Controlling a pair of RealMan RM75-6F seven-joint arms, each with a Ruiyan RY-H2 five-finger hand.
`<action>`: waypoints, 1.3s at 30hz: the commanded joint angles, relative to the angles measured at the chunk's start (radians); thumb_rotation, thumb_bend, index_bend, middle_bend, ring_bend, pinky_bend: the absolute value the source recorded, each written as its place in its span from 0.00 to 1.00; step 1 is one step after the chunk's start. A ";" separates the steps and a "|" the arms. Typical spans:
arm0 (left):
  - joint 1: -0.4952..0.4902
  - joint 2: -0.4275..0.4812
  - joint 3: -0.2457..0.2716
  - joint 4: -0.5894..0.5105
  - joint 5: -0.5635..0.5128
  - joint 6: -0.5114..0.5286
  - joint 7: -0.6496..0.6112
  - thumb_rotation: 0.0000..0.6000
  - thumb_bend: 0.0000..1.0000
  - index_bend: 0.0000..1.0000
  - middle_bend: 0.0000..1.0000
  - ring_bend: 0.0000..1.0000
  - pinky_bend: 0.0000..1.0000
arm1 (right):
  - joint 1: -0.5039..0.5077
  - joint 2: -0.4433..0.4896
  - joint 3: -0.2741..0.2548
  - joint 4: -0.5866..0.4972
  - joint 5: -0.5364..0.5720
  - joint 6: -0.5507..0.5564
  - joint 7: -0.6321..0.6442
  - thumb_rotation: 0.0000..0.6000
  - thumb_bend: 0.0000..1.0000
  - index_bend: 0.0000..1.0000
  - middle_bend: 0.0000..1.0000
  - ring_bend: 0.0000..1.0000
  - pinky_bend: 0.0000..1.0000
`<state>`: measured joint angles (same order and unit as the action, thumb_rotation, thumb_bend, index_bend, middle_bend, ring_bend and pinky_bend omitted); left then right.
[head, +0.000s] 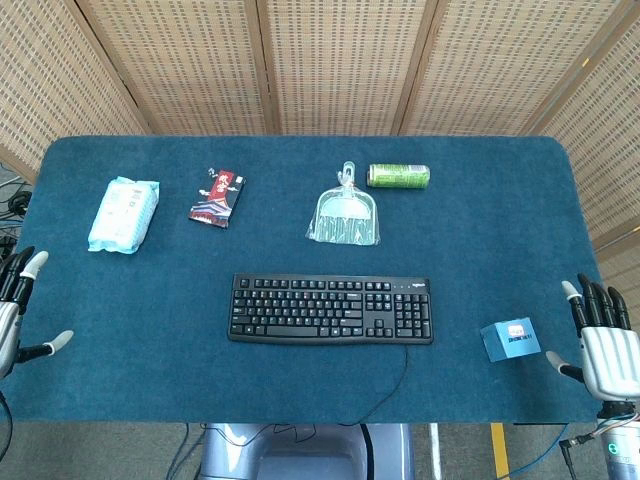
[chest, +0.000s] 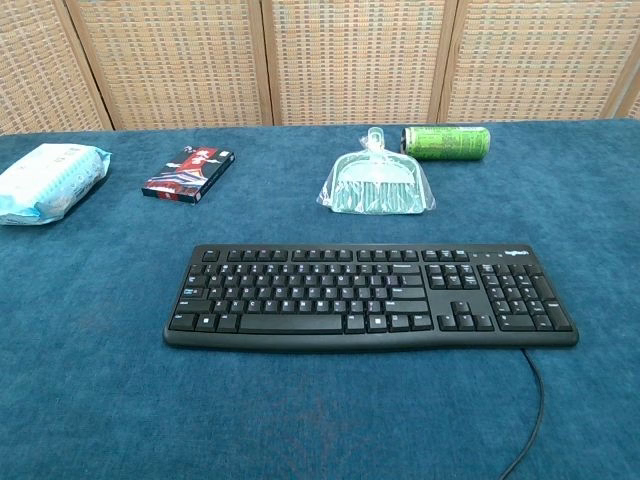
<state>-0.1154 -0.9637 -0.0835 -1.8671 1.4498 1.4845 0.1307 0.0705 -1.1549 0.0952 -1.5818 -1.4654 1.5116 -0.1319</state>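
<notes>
A black keyboard (head: 331, 309) (chest: 370, 296) lies in the middle of the blue table (head: 300, 400), its cable running off the front edge. My left hand (head: 15, 310) hovers at the table's left edge, fingers spread, holding nothing. At the right edge my right hand (head: 603, 340) is also spread and holds nothing, nearest to a small blue box (head: 510, 339) just to its left. Neither hand shows in the chest view.
Along the back lie a pale blue wipes pack (head: 124, 213) (chest: 45, 181), a red and black packet (head: 217, 198) (chest: 189, 173), a small green dustpan with brush (head: 345, 211) (chest: 377, 187) and a green can (head: 398, 176) (chest: 446, 142) on its side. Woven screens stand behind the table.
</notes>
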 joint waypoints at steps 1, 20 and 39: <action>0.001 0.000 0.000 -0.001 -0.001 0.001 0.000 1.00 0.00 0.00 0.00 0.00 0.00 | 0.001 0.001 0.000 -0.001 0.001 -0.002 -0.001 1.00 0.00 0.00 0.00 0.00 0.00; -0.007 -0.020 -0.027 0.008 -0.038 0.011 0.016 1.00 0.00 0.00 0.00 0.00 0.00 | 0.340 0.087 0.206 -0.127 0.160 -0.360 -0.199 1.00 1.00 0.00 0.59 0.74 0.74; -0.039 -0.024 -0.055 0.013 -0.127 -0.045 0.028 1.00 0.00 0.00 0.00 0.00 0.00 | 0.719 -0.141 0.113 -0.111 0.545 -0.702 -0.543 1.00 1.00 0.10 0.63 1.00 1.00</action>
<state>-0.1543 -0.9874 -0.1376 -1.8538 1.3236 1.4401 0.1584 0.7524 -1.2716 0.2390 -1.6766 -0.9706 0.8195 -0.6198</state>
